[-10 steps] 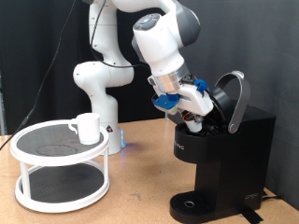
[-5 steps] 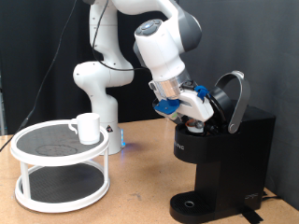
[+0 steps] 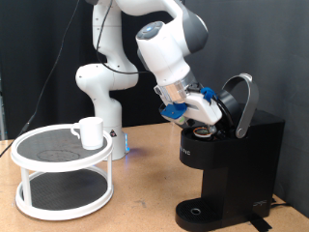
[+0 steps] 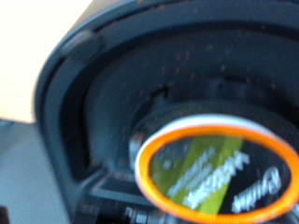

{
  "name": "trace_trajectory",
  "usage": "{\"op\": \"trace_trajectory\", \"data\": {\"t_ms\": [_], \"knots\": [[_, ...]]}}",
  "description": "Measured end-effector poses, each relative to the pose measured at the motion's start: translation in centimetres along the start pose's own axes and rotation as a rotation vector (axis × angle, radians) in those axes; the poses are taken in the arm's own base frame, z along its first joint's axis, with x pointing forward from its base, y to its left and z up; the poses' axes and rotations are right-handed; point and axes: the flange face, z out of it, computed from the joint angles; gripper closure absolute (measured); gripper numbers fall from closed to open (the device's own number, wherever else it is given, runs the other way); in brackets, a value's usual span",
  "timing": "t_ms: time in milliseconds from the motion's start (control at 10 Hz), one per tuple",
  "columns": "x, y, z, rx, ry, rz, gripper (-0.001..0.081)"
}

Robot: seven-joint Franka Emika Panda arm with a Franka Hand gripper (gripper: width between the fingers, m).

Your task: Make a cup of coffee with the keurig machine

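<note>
End effector at the open keurig machine, pod seated in its chamber.

Exterior view: the end effector [image 3: 200, 114] hovers over the black boxy keurig machine [image 3: 232, 164] near the desk's [image 3: 135, 208] right edge, lid tilted up; whether its fingers are apart I cannot tell. The white cup [image 3: 91, 131] stands upright on the round stand [image 3: 63, 174] near the left edge.
Wrist view: a blurred orange-rimmed pod [image 4: 220, 173] fills the dark round chamber.

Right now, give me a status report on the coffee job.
Tool at keurig machine's open top. Pod seated in the chamber. Cup on white stand, away from machine. Nothing blocking.
</note>
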Motion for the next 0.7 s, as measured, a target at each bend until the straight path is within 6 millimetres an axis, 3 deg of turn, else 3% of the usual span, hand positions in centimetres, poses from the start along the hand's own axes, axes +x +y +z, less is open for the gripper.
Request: {"op": "trace_trajectory", "data": {"t_ms": [400,700], "knots": [[1.2,1.1,-4.7,0.002,-0.051,-0.007,0.0072],[1.0,1.3,-4.7,-0.012,-0.093,0.015,0.0072]]}}
